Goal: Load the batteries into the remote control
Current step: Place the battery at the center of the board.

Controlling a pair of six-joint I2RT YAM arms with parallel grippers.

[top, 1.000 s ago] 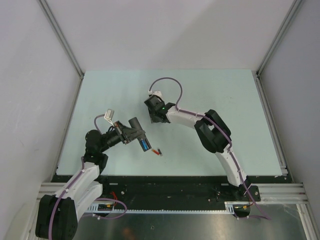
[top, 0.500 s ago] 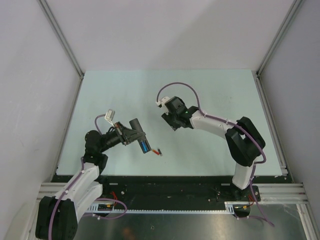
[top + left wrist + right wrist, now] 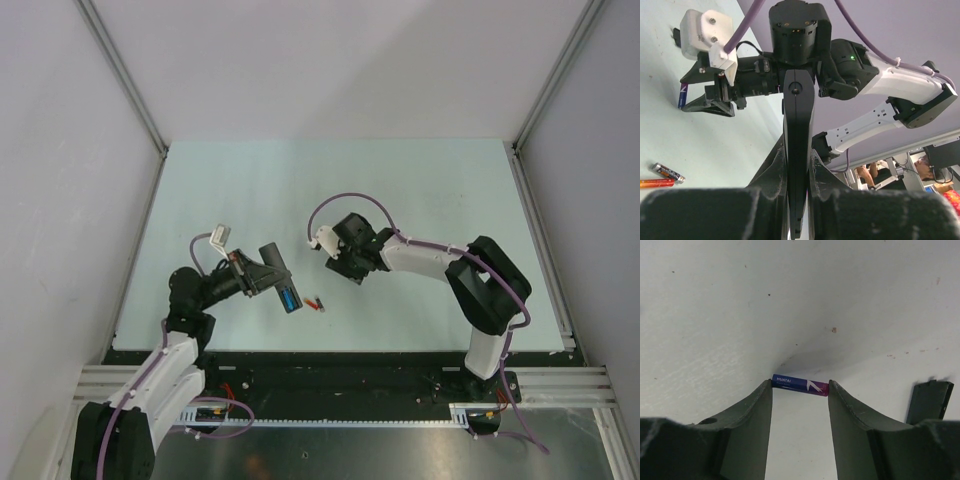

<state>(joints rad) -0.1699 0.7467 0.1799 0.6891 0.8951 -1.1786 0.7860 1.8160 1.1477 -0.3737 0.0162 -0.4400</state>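
My left gripper (image 3: 262, 276) is shut on the remote control (image 3: 279, 277), a slim black bar seen edge-on in the left wrist view (image 3: 799, 120), held above the table. A blue battery (image 3: 290, 300) shows in the remote's near end. My right gripper (image 3: 345, 264) is shut on another blue battery (image 3: 800, 385), pinched end to end between its fingertips, just right of the remote. The left wrist view shows that battery (image 3: 682, 95) too. A red-orange battery (image 3: 318, 303) and a darker battery (image 3: 667, 171) lie on the table below the remote.
A small flat black piece (image 3: 930, 401) lies on the pale green table (image 3: 430, 180) to the right of my right gripper. Grey walls and metal rails (image 3: 130, 100) close the table in on the left, back and right.
The right arm has swung its gripper with the blue battery toward the near edge and to the right. My left gripper has shifted the remote slightly toward the near edge.
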